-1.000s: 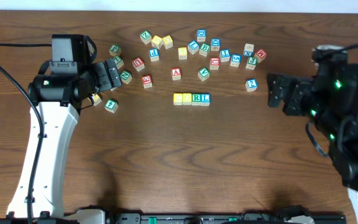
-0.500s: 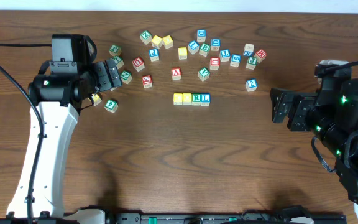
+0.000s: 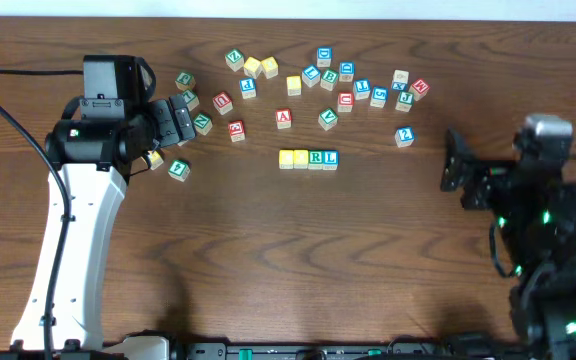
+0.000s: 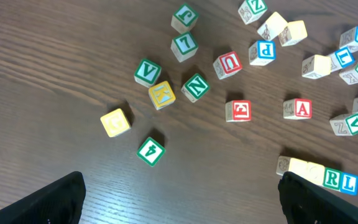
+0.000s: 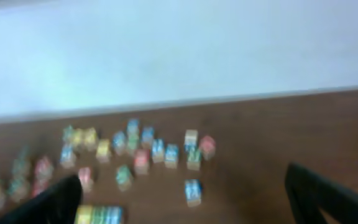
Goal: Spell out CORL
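Note:
Four cubes stand touching in a row, CORL point(image 3: 308, 158), at mid-table: two yellow-topped ones point(image 3: 293, 158), then the green R point(image 3: 316, 158) and the blue L point(image 3: 330, 158). The left wrist view shows the row point(image 4: 319, 174) at the lower right edge, partly behind one finger. My left gripper point(image 3: 190, 120) is open and holds nothing, well left of the row among loose cubes. My right gripper point(image 3: 451, 162) is also open with nothing in it, well right of the row. The right wrist view is blurred, and there the row point(image 5: 98, 214) lies at the bottom left.
Many loose letter cubes lie scattered across the back, among them a red A cube point(image 3: 283, 117) just behind the row and a blue one point(image 3: 404, 136) near the right gripper. A green 4 cube point(image 4: 150, 151) and a yellow cube point(image 4: 115, 122) lie ahead of the left fingers.
The right arm has pulled back toward the front right, away from the cubes, with its gripper still open. The left arm and the cubes have not moved.

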Robot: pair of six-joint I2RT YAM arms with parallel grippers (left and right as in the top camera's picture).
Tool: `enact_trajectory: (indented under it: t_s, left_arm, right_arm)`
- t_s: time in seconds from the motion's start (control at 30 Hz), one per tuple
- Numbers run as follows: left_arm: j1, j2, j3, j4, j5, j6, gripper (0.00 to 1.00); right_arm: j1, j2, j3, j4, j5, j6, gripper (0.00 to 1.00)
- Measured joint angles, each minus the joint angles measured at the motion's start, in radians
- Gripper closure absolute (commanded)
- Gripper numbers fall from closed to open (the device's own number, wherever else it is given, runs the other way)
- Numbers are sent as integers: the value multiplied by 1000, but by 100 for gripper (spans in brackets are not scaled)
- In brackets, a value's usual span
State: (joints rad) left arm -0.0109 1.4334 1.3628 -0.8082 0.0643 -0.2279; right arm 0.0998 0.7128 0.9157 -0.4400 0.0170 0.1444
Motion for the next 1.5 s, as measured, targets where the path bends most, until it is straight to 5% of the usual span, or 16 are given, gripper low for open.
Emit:
enact_trajectory:
  t_s: [0.2,0.5,1.5]
  left_arm:
    - [0,0,0,0,1,0,2]
    - [0,0,0,0,0,0,2]
    - [0,0,0,0,0,0,2]
  right_arm:
    - [-109,-286,-403,301,-43,-16,1]
    - [-152,-616,-815,440,-69,-20,1]
    - [-152,-700,-907,370,-73,-20,1]
